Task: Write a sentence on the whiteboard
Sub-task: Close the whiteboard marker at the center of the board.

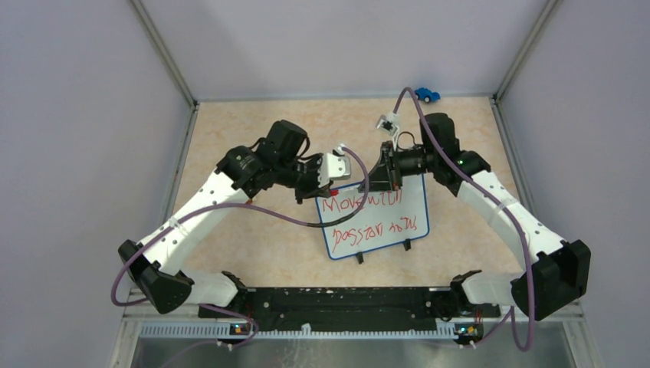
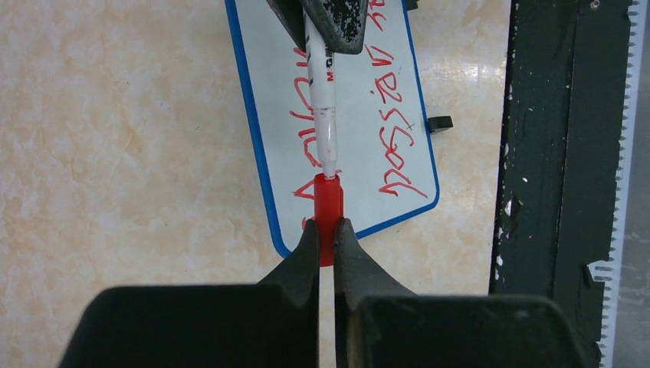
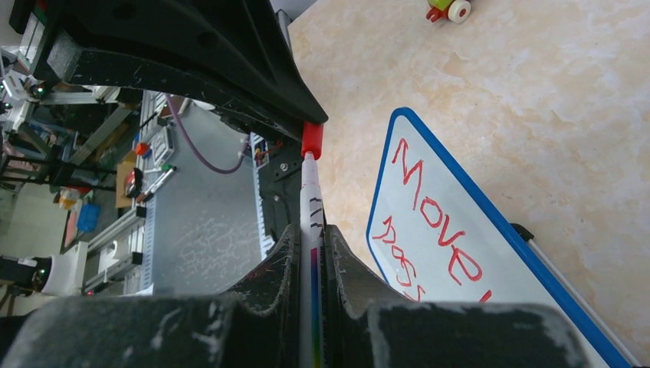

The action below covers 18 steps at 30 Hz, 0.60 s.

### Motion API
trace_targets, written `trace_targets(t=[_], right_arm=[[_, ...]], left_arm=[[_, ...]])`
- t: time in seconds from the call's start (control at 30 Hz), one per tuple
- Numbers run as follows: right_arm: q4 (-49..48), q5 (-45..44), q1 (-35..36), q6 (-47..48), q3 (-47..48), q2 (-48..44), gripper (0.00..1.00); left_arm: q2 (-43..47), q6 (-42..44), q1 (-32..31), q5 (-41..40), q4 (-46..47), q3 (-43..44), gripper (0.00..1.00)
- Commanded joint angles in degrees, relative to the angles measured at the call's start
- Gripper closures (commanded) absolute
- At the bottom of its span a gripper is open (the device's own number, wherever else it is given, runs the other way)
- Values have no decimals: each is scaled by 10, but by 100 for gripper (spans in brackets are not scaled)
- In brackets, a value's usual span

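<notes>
The whiteboard (image 1: pixel 414 201), white with a blue rim, lies mid-table under both wrists. The sentence (image 1: pixel 360 203) is in red marker, in two lines. Over the board's upper left corner, my left gripper (image 2: pixel 327 224) is shut on a red cap (image 2: pixel 329 203). My right gripper (image 3: pixel 310 228) is shut on the white marker (image 3: pixel 311 207), which points at the cap (image 3: pixel 311 141). The marker (image 2: pixel 324 115) has its tip in the cap's mouth. Both grippers face each other along one line above the whiteboard (image 2: pixel 268 115). Part of the sentence (image 3: pixel 433 211) shows beside the right fingers.
A small blue toy car (image 1: pixel 427 94) sits at the back wall, right of centre. The black base rail (image 1: pixel 337 299) runs along the near edge. Purple cables loop off both arms. Grey walls close in the tan tabletop (image 1: pixel 253 245) on three sides.
</notes>
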<state>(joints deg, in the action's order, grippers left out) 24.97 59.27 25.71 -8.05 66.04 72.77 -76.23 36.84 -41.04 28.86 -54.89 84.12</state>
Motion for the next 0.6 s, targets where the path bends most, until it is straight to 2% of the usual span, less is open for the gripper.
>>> trace_targets(t=[0.0,0.27,0.57], right_arm=[[-16,-5,11,10,17,-2,100],[-21,-15,23,12,20,9,100],[-88,-8,38,-16,-6,19,100]], left_arm=[[6,-7,-8,3,8,25,100],[-16,-17,-24,-13,8,50,100],[-54,-64,-45,-37,23,81,100]])
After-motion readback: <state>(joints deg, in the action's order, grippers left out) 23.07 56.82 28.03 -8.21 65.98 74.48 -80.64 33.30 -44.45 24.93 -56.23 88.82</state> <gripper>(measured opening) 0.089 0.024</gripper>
